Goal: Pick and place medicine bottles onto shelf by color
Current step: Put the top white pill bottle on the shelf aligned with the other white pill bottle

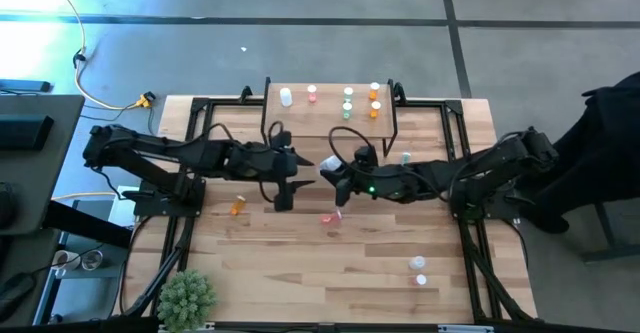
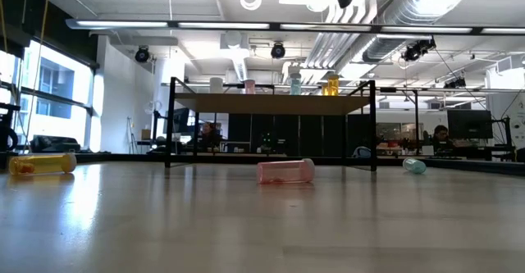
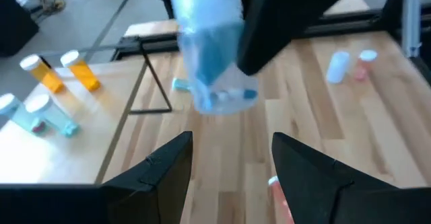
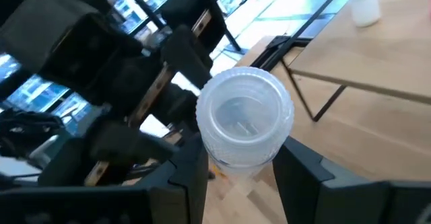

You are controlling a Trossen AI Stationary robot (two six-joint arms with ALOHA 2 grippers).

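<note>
My right gripper (image 1: 335, 169) is over the table's middle, in front of the shelf (image 1: 330, 118), shut on a clear-white bottle (image 4: 244, 120). That bottle also shows in the left wrist view (image 3: 212, 49). My left gripper (image 3: 229, 173) is open and empty. It is close to the bottle's left in the high view (image 1: 297, 165). White, pink, green and orange bottles (image 1: 348, 98) stand on the shelf. A pink bottle (image 1: 331, 219), an orange one (image 1: 238, 206) and a teal one (image 1: 405, 158) lie on the table. My right gripper pinches the clear-white bottle's side wall (image 4: 210, 151) between its two fingers, which reach in from the table's right. One dark finger (image 3: 269, 29) shows against the bottle's side. The bottle is lifted clear of the table, with one round end (image 4: 246, 109) facing the wrist camera.
A white bottle and a white-capped pink one stand at the table's near right. A green spiky plant (image 1: 186, 295) stands at the near left corner. The shelf's black legs (image 2: 373, 125) stand behind the lying pink bottle (image 2: 285, 170). A person in dark clothes (image 1: 600, 153) is at the right.
</note>
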